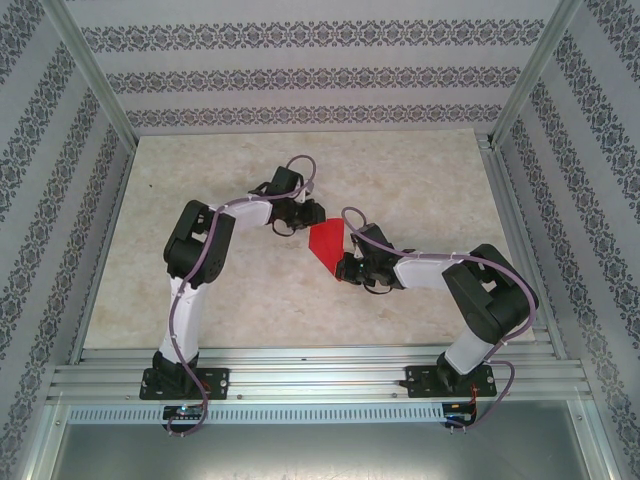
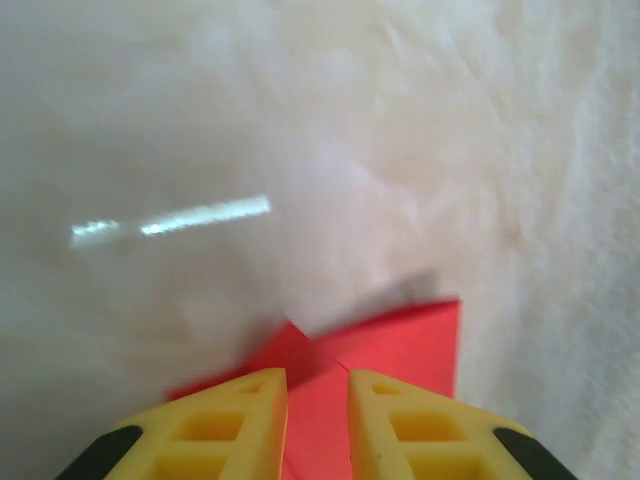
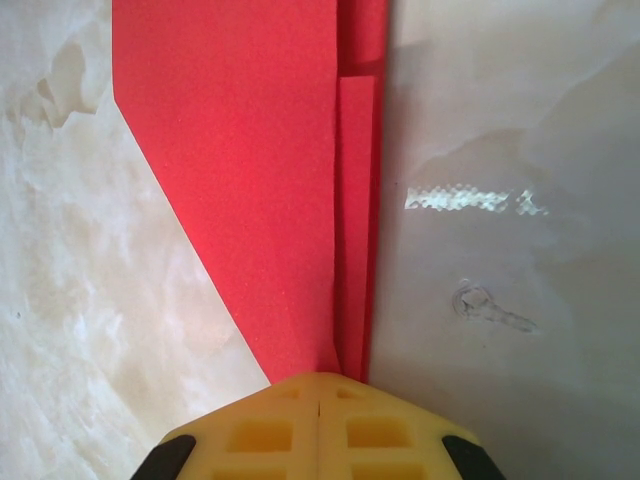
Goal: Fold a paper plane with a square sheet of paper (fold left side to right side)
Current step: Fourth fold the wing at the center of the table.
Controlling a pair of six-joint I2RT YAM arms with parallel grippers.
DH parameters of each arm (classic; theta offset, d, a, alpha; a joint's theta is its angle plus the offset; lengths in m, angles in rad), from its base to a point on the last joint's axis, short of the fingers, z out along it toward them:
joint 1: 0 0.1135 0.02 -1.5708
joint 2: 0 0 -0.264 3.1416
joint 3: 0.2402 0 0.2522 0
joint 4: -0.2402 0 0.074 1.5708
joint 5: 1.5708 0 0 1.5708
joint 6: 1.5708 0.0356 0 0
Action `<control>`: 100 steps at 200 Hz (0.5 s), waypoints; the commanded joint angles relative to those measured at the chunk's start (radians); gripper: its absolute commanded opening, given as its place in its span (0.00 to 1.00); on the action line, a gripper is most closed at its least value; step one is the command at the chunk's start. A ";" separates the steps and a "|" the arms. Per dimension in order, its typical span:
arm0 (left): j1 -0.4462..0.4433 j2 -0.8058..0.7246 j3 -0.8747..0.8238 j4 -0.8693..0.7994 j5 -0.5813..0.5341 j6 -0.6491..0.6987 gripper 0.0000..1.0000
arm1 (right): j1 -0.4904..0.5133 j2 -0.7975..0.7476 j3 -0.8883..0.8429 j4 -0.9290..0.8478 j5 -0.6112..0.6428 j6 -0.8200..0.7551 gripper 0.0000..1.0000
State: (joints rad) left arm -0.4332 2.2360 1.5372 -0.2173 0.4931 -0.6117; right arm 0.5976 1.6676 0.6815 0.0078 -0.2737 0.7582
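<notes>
Several folds are already showing in the red paper [image 1: 327, 243], but the plane is not yet done.
From above, it is lying mid-table [image 1: 200, 180] between the left gripper [image 1: 292, 218] and the right gripper [image 1: 348, 268]. The left wrist is showing fingers [image 2: 250, 420] slightly apart over it; whether they grip it I cannot tell. The right wrist is showing closed fingers [image 3: 270, 430] touching its layered narrow end; the wing folds are probably remaining.

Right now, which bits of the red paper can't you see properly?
Top view: red paper too small to show its folds; left gripper and right gripper cover its ends.
Left wrist view: blurry; the yellow fingers hide the paper's near part.
Right wrist view: top edge cuts off the far end; shut fingers hide the tip, so pinched or just pressed, I cannot tell.
</notes>
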 commanded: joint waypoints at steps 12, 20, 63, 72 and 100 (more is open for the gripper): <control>0.048 0.023 0.061 -0.074 -0.086 0.084 0.25 | 0.016 0.089 -0.066 -0.296 0.105 -0.013 0.02; 0.052 0.003 0.050 -0.068 -0.081 0.089 0.25 | 0.015 0.090 -0.066 -0.295 0.105 -0.013 0.02; 0.050 -0.184 -0.120 0.033 -0.035 0.093 0.26 | 0.015 0.098 -0.057 -0.292 0.103 -0.015 0.02; 0.047 -0.222 -0.173 0.073 -0.004 0.081 0.26 | 0.016 0.098 -0.056 -0.292 0.103 -0.016 0.02; -0.004 -0.301 -0.302 0.166 0.084 0.031 0.24 | 0.016 0.096 -0.052 -0.301 0.111 -0.020 0.02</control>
State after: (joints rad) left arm -0.3870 2.0148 1.3201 -0.1810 0.4801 -0.5537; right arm 0.6006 1.6741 0.6968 -0.0162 -0.2657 0.7578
